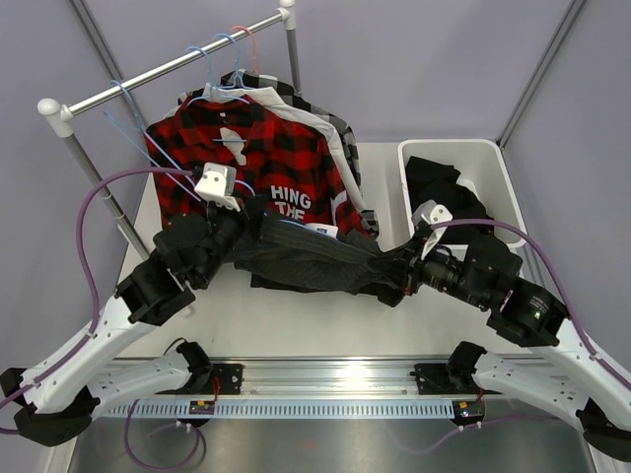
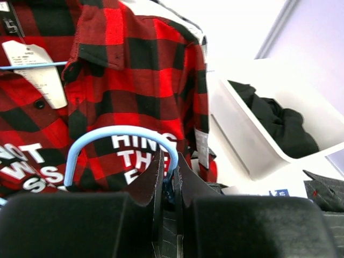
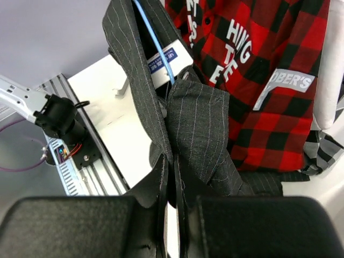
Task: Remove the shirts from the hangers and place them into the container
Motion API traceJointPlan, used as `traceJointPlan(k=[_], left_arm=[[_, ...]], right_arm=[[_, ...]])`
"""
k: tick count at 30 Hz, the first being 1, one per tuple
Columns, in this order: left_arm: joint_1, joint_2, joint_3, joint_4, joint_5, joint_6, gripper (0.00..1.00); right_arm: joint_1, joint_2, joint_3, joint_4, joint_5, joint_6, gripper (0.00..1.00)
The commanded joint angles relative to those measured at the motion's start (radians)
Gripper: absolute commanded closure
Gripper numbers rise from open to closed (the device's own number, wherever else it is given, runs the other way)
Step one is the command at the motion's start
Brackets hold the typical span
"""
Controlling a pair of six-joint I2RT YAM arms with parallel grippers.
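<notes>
A charcoal pinstriped shirt (image 1: 306,258) (image 3: 199,118) is stretched high over the table between my two grippers. My left gripper (image 1: 251,212) (image 2: 171,166) is shut on the neck of its light-blue hanger (image 2: 123,129) (image 3: 153,40), just below the hook. At the shirt's other end, my right gripper (image 1: 389,261) (image 3: 173,172) is shut on a fold of the pinstriped cloth. Behind them a red-black plaid shirt (image 1: 266,158) (image 2: 140,70) hangs on the rack. The white container (image 1: 454,145) (image 2: 242,140) stands at the right with a black shirt (image 1: 439,182) (image 2: 279,118) inside.
The rack's metal rod (image 1: 168,69) runs diagonally at the back left, carrying more blue hanger hooks (image 1: 222,54) and a pink one (image 1: 246,39). A white shirt (image 1: 320,123) and a checked one hang behind the plaid. A metal rail (image 1: 325,379) lines the near edge.
</notes>
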Motion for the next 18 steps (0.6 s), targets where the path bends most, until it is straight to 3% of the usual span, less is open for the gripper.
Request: traceJointPlan(k=[1, 7, 10, 11, 15, 18], left_arm=[[0.036, -0.051, -0.01, 0.063, -0.173, 0.086, 1.0], [0.036, -0.014, -0.001, 0.101, -0.134, 0.013, 1.0], [0.036, 0.015, 0.013, 0.106, -0.096, 0.012, 1.0], [0.036, 0.02, 0.013, 0.106, -0.085, 0.012, 1.0], [0.036, 0.009, -0.038, 0.112, -0.05, 0.043, 1.0], [0.036, -0.012, -0.088, 0.127, -0.041, 0.071, 1.0]], right_arm=[[0.002, -0.043, 0.024, -0.142, 0.063, 0.003, 1.0], [0.002, 0.131, -0.009, -0.036, -0.21, 0.059, 0.98], [0.003, 0.181, -0.009, -0.016, -0.278, 0.069, 0.73], [0.003, 0.191, -0.003, -0.019, -0.276, 0.072, 0.6], [0.005, 0.167, 0.05, -0.062, -0.126, 0.074, 0.41], [0.003, 0.156, 0.107, -0.107, -0.033, 0.095, 0.4]])
